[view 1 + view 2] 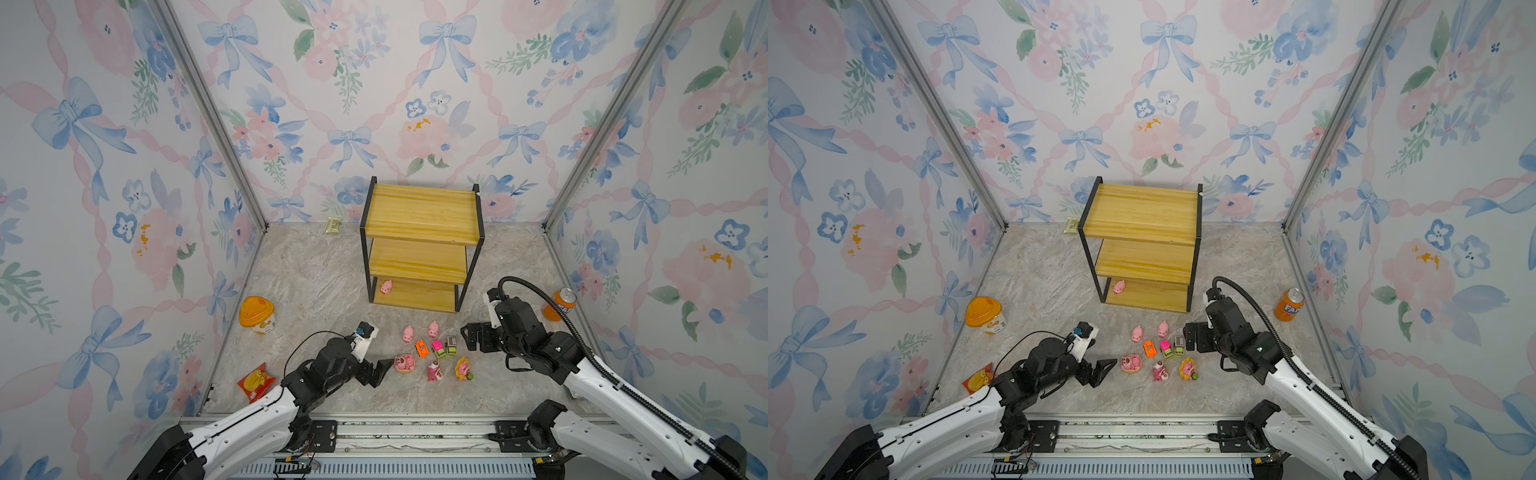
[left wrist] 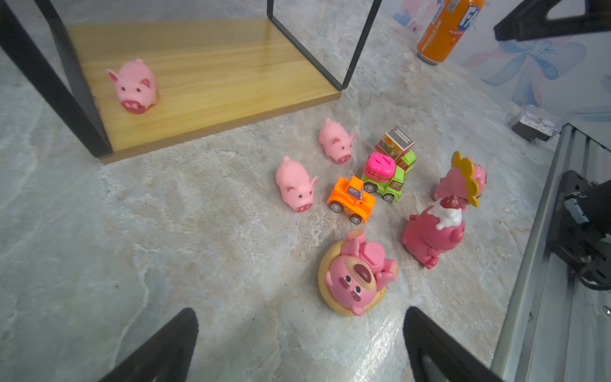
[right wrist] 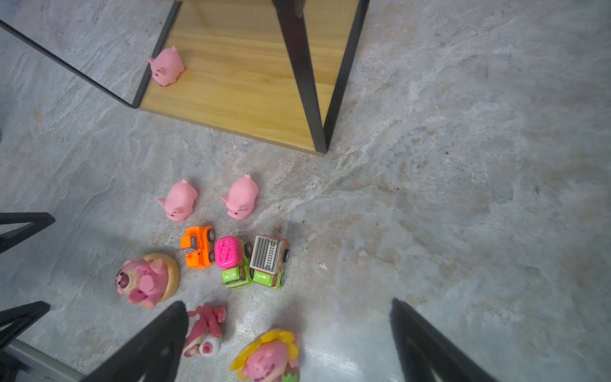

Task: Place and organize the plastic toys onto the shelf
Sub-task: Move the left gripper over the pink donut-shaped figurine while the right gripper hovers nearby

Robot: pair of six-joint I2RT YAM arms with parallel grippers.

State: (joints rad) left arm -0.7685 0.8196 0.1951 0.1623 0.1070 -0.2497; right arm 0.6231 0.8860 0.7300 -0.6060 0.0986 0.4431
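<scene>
left wrist, rounded pig [image 2: 134, 86] on glossy wood shelf [image 2: 215, 66], left gripper [image 2: 301, 311] and right gripper [image 3: 287, 301] spread wide

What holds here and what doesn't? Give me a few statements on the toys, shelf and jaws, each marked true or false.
1. One pig is on the shelf's bottom board. True.
2. Both arms' jaws grip toys. False: both stand open and empty.
3. Three cars sit on the table. True.
4. The can lies on the top board. False: it stands upright on the table.
</scene>
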